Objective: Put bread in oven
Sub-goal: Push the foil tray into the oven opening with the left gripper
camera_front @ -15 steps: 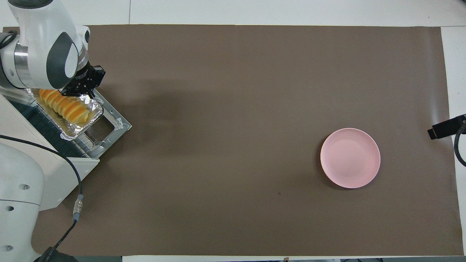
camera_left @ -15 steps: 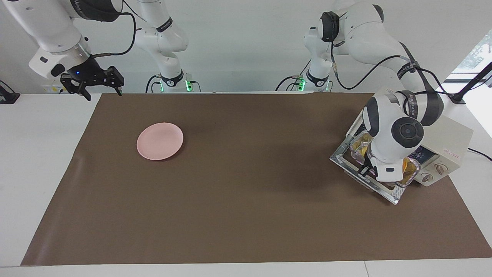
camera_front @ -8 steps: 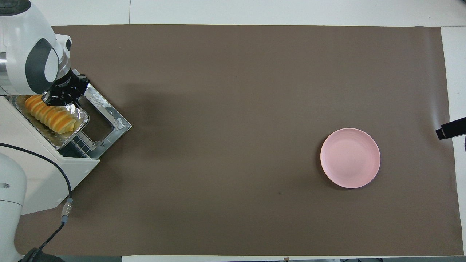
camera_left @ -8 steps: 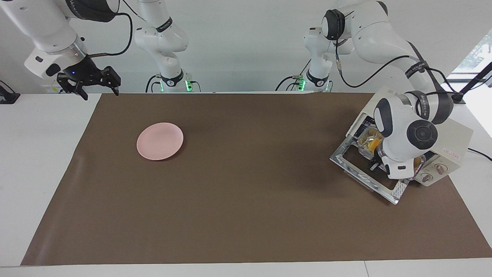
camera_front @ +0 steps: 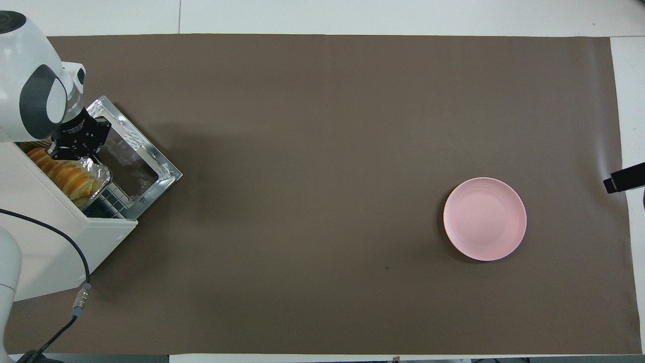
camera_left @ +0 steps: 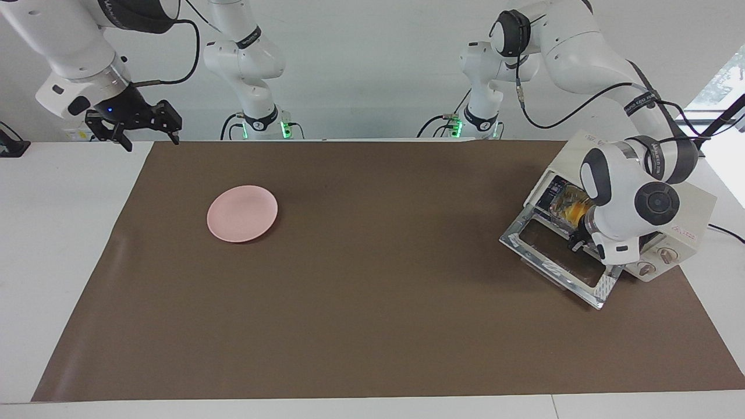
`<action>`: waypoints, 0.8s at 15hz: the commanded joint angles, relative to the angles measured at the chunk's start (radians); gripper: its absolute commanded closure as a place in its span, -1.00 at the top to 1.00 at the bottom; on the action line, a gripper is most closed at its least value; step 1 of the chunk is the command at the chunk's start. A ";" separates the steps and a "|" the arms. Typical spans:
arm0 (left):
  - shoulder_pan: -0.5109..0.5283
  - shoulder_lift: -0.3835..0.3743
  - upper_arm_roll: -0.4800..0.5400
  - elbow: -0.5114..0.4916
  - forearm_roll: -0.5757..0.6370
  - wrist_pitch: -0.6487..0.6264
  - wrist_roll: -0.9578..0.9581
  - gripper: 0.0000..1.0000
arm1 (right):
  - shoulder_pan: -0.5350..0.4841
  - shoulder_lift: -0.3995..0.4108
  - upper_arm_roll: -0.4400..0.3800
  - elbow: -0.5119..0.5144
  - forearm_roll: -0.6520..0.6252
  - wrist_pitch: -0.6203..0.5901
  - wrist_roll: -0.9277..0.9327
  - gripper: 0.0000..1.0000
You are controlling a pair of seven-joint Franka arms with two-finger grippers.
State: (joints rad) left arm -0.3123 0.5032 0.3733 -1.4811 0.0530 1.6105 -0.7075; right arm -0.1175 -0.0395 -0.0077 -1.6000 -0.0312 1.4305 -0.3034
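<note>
Facing view: left gripper [camera_left: 576, 244], fingers together on the crinkled silver foil tray's [camera_left: 563, 205] rim, stands at the cream-white boxy toaster oven's [camera_left: 687, 212] mouth; right gripper [camera_left: 148, 135] waits, spread.

Overhead view: ridged yellow-orange bread [camera_front: 63, 174] sits tray-borne beside the left gripper [camera_front: 75, 151], mostly inside. Insertion looks nearly complete; next comes release, withdrawal, door closing.

Crinkled shiny foil tray [camera_front: 95, 174], matt mat [camera_front: 322, 201]

One camera sits high across the table [camera_left: 70, 233], facing the two robots and taking in the whole brown mat [camera_left: 372, 302] from a distance. The other hangs above the robots' own end, looking forward and steeply down. Both catch the mat, the pink plate [camera_front: 485, 219] and the oven [camera_left: 689, 215], turned half round.
</note>
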 commanded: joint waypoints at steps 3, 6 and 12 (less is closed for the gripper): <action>-0.022 -0.075 0.001 -0.116 0.030 0.019 -0.003 -1.00 | -0.024 -0.020 0.008 -0.025 0.010 0.001 -0.008 1.00; -0.022 -0.083 0.001 -0.131 0.030 0.020 0.000 -1.00 | -0.019 -0.022 0.008 -0.025 0.010 0.001 -0.008 1.00; -0.021 -0.095 0.001 -0.160 0.031 0.040 0.007 -1.00 | -0.018 -0.023 0.008 -0.025 0.010 0.001 -0.008 1.00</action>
State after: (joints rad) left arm -0.3231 0.4475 0.3710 -1.5893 0.0601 1.6181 -0.7075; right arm -0.1247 -0.0395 -0.0067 -1.6000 -0.0312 1.4305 -0.3034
